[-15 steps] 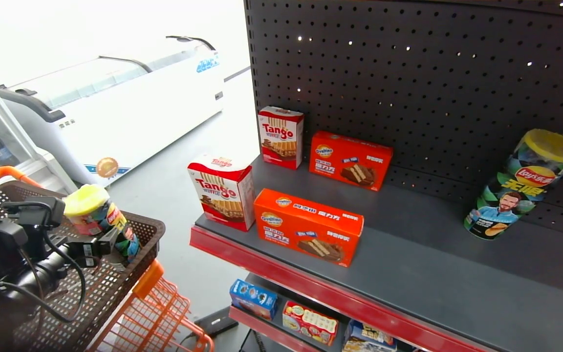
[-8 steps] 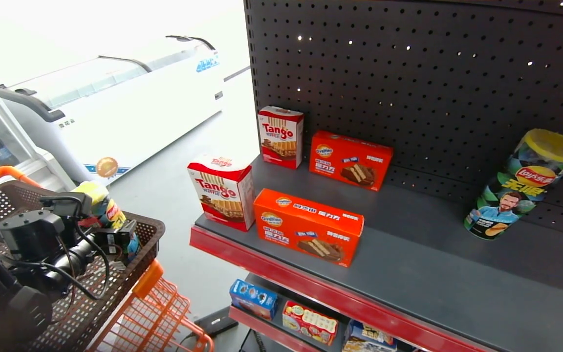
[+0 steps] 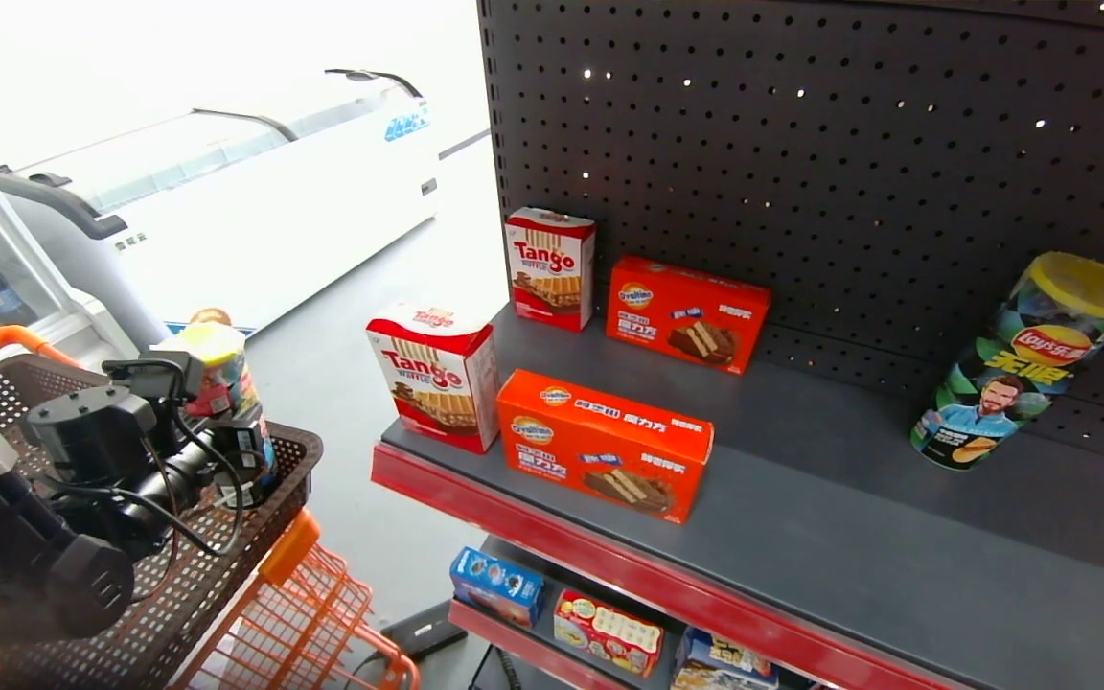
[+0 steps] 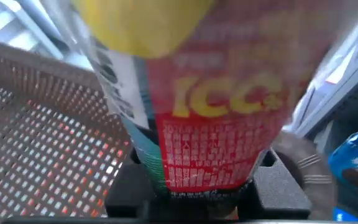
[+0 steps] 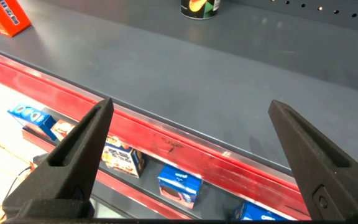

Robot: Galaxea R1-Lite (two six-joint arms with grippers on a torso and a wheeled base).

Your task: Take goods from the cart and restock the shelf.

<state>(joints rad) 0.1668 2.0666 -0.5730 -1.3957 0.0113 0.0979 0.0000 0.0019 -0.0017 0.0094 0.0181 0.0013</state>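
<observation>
Left tool [image 3: 243,448] grips the chip can [image 3: 214,353] in the cart [image 3: 322,604] (right tool [image 5: 194,155] gapes wide).

On the shelf [image 3: 849,517], the front wafer box [image 3: 437,379] is standing at the left front corner, with the front flat box [image 3: 605,446] just beside it on its right. The rear wafer box [image 3: 550,268] and rear flat box [image 3: 686,313] are standing side by side behind them, against the pegboard [image 3: 801,144]. The shelf can [image 3: 1026,359] is standing far right, near that pegboard. Left of the shelf, the left hand [image 3: 231,450] is holding the held can [image 3: 217,369] in the cart basket [image 3: 226,565].
</observation>
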